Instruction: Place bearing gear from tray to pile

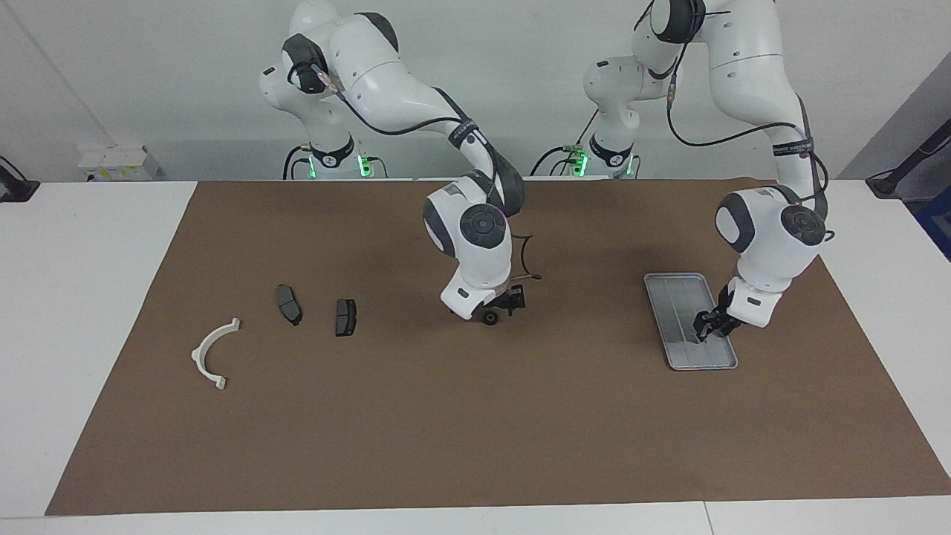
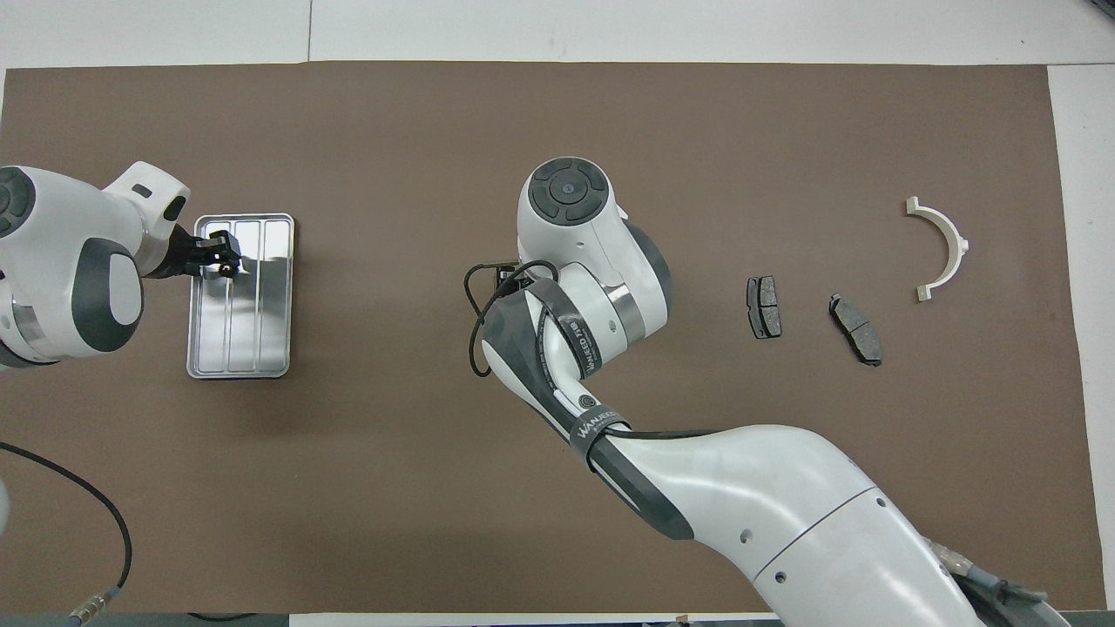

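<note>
1. At the middle of the brown mat [image 1: 475, 416], a small black gear [image 1: 489, 318] sits on the surface, well apart from the tray and short of the pile.
2. The right gripper [image 1: 499, 307] is down right over that gear, jaws spread wide on either side of it. Can't tell if they're touching it; in the overhead view the arm's wrist hides the whole thing.
3. The tray [image 1: 680, 290] lies toward the left arm's end of the table, long side running away from the robots.
4. The left gripper [image 1: 704, 329] is low inside the tray, over its half farther from the robots, on the side next to its own arm. The overhead view shows a small dark part [image 2: 226, 268] at its fingertips, but I honestly can't tell whether the jaws are pinching it or just hanging beside it.
5. The pile is toward the right arm's end: two dark brake pads, one [image 1: 345, 316] closer to the middle and another [image 1: 289, 304] just beside it, then a white bracket [image 1: 213, 351] farther out and a bit farther from the robots.
6. Both pads and the bracket lie flat on the mat, not touching each other.
</note>
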You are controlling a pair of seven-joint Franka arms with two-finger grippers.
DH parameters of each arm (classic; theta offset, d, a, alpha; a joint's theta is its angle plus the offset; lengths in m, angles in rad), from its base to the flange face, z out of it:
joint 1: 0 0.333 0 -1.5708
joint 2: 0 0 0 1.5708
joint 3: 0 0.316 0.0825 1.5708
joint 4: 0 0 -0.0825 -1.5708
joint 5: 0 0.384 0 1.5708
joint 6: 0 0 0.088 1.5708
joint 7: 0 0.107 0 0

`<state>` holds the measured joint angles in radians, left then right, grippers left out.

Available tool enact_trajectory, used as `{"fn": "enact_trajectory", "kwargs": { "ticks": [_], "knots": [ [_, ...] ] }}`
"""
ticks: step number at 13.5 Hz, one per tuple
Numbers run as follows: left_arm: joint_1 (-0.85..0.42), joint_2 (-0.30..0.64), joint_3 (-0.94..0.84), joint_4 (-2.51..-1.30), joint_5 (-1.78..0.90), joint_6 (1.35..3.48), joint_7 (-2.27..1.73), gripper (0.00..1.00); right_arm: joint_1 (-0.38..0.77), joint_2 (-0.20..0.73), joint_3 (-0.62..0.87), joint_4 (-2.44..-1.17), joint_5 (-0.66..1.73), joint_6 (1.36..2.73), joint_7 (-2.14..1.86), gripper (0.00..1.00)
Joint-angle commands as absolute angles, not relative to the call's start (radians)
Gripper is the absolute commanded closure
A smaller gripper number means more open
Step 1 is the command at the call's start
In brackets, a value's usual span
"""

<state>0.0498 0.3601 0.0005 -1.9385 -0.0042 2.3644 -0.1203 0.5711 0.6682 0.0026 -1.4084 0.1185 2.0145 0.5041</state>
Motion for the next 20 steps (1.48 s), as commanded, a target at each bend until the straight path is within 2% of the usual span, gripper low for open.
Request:
{"fn": "enact_trajectory", "kwargs": {
  "ticks": [1, 7, 20],
  "knots": [
    [0.026, 0.35, 0.009, -1.954, 0.005, 2.381, -0.167, 0.39, 0.568, 0.615, 0.006, -1.496, 0.147, 2.055, 0.471, 0.0],
    [0.015, 0.344, 0.009, -1.985, 0.005, 2.39, -0.184, 0.4, 0.595, 0.614, 0.028, -1.509, 0.163, 2.131, 0.488, 0.0],
    [0.023, 0.353, 0.011, -1.983, 0.006, 2.418, -0.175, 0.42, 0.568, 0.615, 0.028, -1.529, 0.161, 2.163, 0.462, 0.0]
  ]
}}
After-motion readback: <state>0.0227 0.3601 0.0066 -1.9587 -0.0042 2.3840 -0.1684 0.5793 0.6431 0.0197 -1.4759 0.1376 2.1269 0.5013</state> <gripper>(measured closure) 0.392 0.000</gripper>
